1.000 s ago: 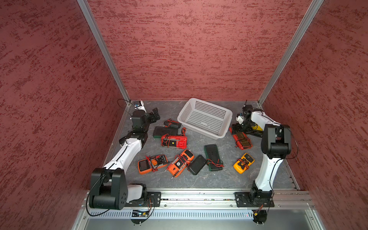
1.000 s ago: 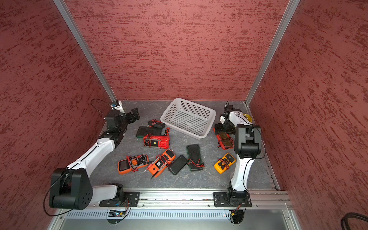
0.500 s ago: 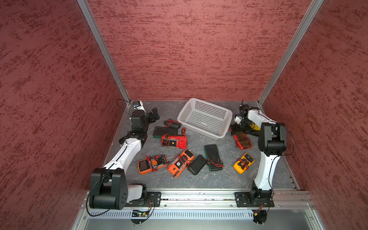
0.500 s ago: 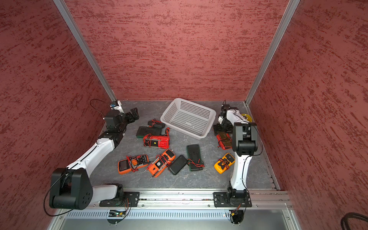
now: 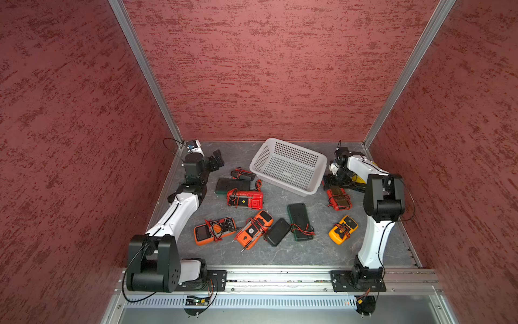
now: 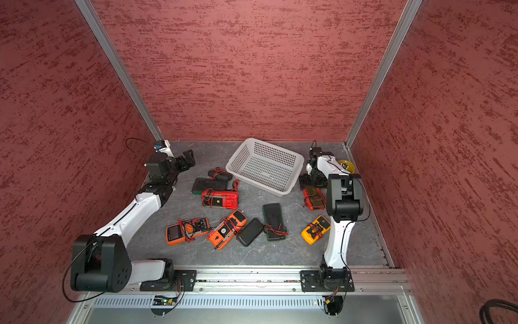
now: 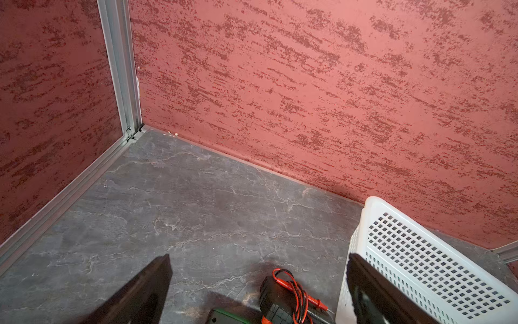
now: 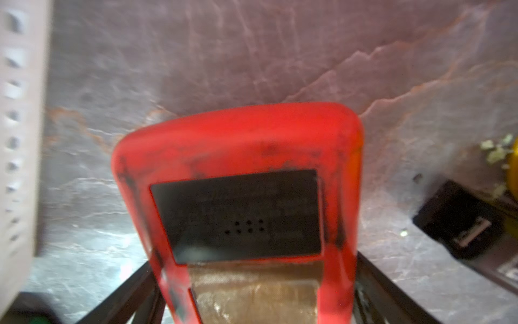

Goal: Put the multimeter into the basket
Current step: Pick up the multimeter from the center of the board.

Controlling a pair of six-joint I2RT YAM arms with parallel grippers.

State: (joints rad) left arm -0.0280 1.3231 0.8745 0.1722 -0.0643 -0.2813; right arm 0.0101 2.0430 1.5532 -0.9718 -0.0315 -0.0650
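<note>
**Ana:** What's biggest in there?

**Ben:** The walls (image 5: 252, 70). There are three panels, rough red and streaked darker, joined by two smooth metal corner posts (image 5: 145, 70). Then comes the floor (image 5: 316, 252), one flat grey slab with pale veins like stone.

**Ana:** And the basket?

**Ben:** One basket (image 5: 288, 168), white plastic, rectangular and shallow, with square holes through its sides and bottom and a rolled rim. It sits between the two tools. It is just beside the right gripper (image 8: 256, 269) and well apart from the left gripper (image 5: 216, 160).

**Ana:** What are the grippers holding?

**Ben:** The left one holds nothing. Its flat black fingers (image 7: 145, 291) are spread wide over bare floor. The right one straddles the scuffed red meter (image 5: 338, 197), with one jaw along each long edge. I can't tell whether it is pinching the meter.

**Ana:** Where is that meter?

**Ben:** It lies flat on the floor, back up, just beside the basket and outside it. It has a rubbery red shell with rounded corners and black smudges. There is a black rectangular panel with a cluster of small holes.

**Ana:** How many meters altogether?

**Ben:** Nine, if the plain black slab (image 5: 277, 232) counts. Nearest the left gripper are a small black meter (image 5: 242, 174) and a dark green meter (image 5: 232, 185). Further from it are a second red meter (image 5: 245, 198), an orange meter (image 5: 215, 231), an orange-red meter (image 5: 253, 230) and a longer green meter (image 5: 300, 221). A yellow meter (image 5: 343, 229) lies on the near side of the right gripper, beside its arm. Several are wound with thin red and black leads.

**Ana:** And the smallest thing?

**Ben:** One round yellow cup (image 6: 346, 166), near the right gripper on the side away from the basket.
</note>
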